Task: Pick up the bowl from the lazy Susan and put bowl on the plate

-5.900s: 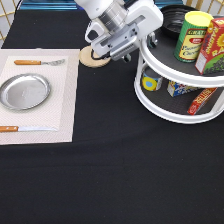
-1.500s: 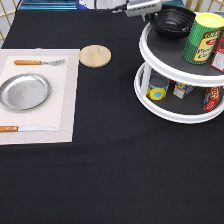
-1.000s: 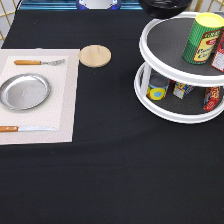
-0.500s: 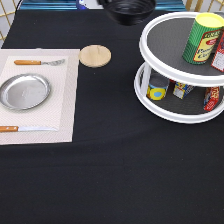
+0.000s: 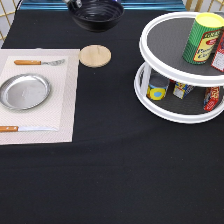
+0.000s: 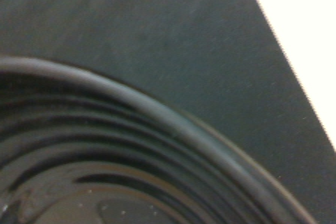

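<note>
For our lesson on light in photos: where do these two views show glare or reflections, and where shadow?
Exterior view: bright streaks cross the glossy black bowl at the top edge, with the gripper barely showing at its rim; the silver plate shines softly; the lazy Susan has its lower shelf in shade. Wrist view: a pale sheen follows the bowl's ridges.

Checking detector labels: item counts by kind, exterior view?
bowl: 1
plate: 1
wooden disc: 1
fork: 1
knife: 1
placemat: 1
lazy Susan: 1
containers on its shelves: 5
Total: 12
The gripper is barely in view.
</note>
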